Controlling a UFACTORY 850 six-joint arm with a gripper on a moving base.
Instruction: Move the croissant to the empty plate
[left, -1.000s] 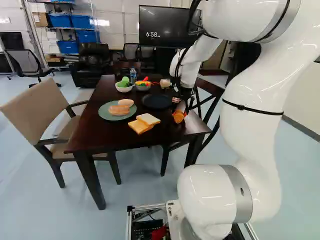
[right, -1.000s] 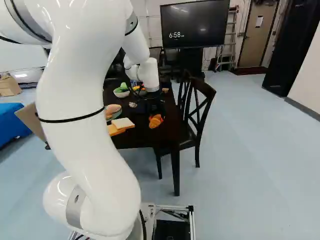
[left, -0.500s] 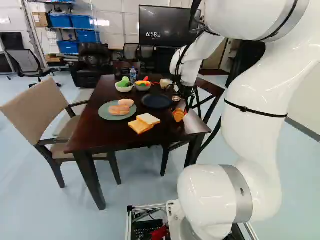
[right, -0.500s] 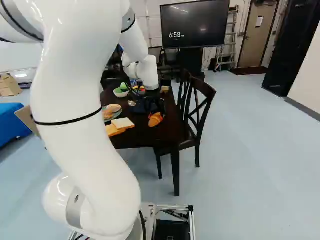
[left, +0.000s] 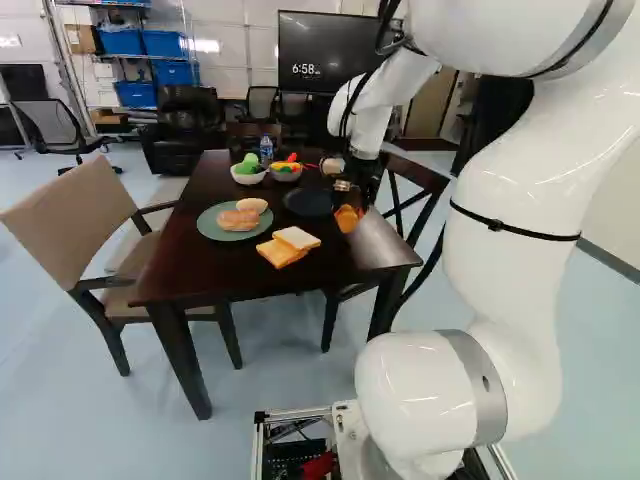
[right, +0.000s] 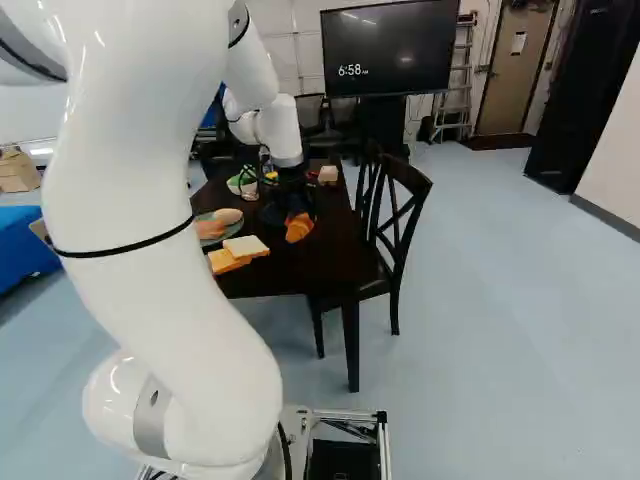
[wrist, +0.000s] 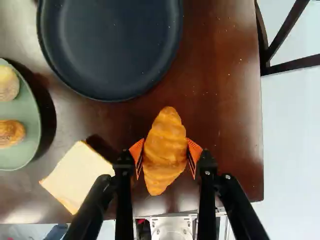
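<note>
Since the earlier frame, the arm (left: 505, 150) has carried the croissant (wrist: 167, 130) toward 11 o'clock (12 o'clock: straight ahead of the base); the base has not moved. The end effector (wrist: 165, 152) is closed to the width of the croissant's middle, one orange pad bearing on each flank. Expect a light, slightly yielding item with a ribbed, low-slip surface; excess force could dent it. Grip at the thick waist, as at present, tapered ends pointing roughly to 12 and 6 o'clock. It appears to be raised above the table (wrist: 225, 100). The empty plate (wrist: 110, 45) lies at 11 o'clock from the croissant; its raised rim is the main obstruction, so clear it before lowering. The bread slices (wrist: 80, 175) lie between 8 and 9 o'clock, the green plate (wrist: 31, 112) near 9, and the chair (wrist: 292, 62) at 2, outside the indicated path.
</note>
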